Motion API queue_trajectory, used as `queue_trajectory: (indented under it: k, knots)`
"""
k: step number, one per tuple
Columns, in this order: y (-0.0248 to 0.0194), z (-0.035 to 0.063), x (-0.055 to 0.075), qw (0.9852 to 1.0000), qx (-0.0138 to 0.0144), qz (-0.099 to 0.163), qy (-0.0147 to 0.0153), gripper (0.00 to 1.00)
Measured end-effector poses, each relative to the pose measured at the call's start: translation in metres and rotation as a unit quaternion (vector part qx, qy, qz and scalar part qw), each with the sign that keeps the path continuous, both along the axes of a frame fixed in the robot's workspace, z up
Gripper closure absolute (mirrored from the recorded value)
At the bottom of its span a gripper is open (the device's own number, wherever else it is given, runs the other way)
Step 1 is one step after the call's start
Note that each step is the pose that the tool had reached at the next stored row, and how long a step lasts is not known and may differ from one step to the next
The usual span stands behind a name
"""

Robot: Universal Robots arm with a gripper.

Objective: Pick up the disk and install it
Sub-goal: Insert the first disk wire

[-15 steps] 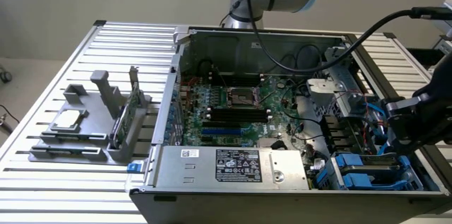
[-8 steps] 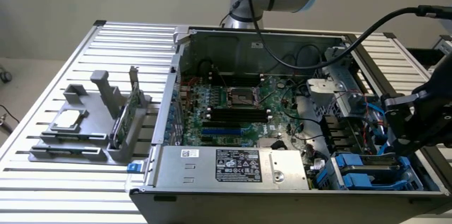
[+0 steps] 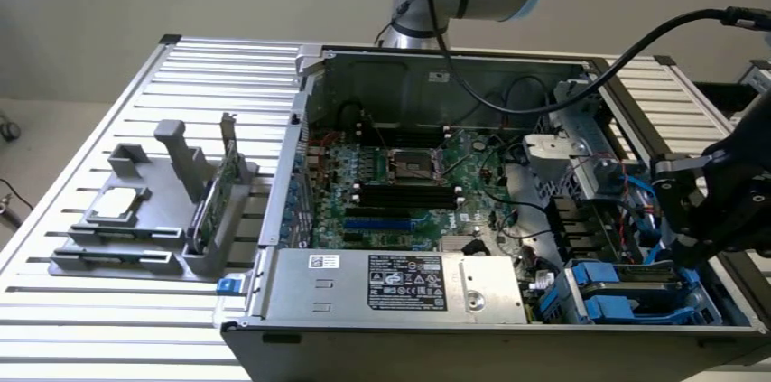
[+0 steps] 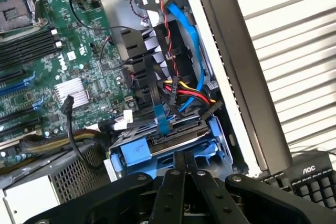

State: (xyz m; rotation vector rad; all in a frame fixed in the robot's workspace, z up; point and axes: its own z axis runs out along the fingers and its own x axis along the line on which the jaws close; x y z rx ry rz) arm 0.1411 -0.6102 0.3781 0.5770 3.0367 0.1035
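Black metal fingers (image 4: 176,182) of the gripper (image 4: 186,157) are clenched tip to tip with nothing caught between them. In the wrist view they point down at the disk (image 4: 168,137), a silver-grey rectangular metal hard drive with blue plastic rails along its edges. Whether the tips touch it I cannot tell. The disk lies flat in the drive bay at a corner of the open grey metal computer case (image 3: 482,61), its rails seated against the bay walls.

Just beyond the disk, a flat black ribbon cable (image 4: 160,118) with a blue end piece runs down to it. A bundle of red, yellow and black power wires (image 4: 184,92) lies beside that, and a bright blue data cable (image 4: 186,24) curves along the case wall.

Further into the case is the green motherboard (image 3: 410,174), with a small finned silver heatsink (image 4: 71,92) and rows of black memory slots (image 3: 410,194). A silver box-shaped power supply with a dark printed label (image 3: 404,284) fills the near side of the case in the exterior view, next to the drive bay.

The case stands on a white slatted metal table (image 3: 97,138). Well apart from it, at the exterior view's left, a grey plastic rack (image 3: 151,242) holds a small square silver chip (image 3: 121,204) and a thin green circuit card standing on edge (image 3: 226,188). A black keyboard (image 4: 310,182) lies outside the case wall.
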Motion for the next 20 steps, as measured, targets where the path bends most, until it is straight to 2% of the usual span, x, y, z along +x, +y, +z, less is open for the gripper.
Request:
queue_trajectory:
  k: [4,5,6,7,10,15,16,20]
  knots:
    - [0.0,-0.0001,0.0,0.9995,0.0,-0.031,0.0028,0.88]
    - [0.0,-0.0002,0.0,0.9992,0.0,-0.039,0.0035,0.82]
    - [0.0,-0.0002,0.0,0.9989,0.0,-0.047,0.0042,0.82]
    - [0.0,-0.0003,0.0,0.9985,0.0,-0.055,0.0049,0.75]
    - [0.0,-0.0003,0.0,0.9969,0.0,-0.078,0.007,0.75]
    - [0.0,-0.0005,0.0,0.9931,0.0,-0.117,0.0105,0.74]
    - [0.0,-0.0006,0.0,0.9921,0.0,-0.125,0.0111,0.67]
    - [0.0001,-0.002,0.0001,0.9872,0.0002,-0.159,0.0124,0.67]
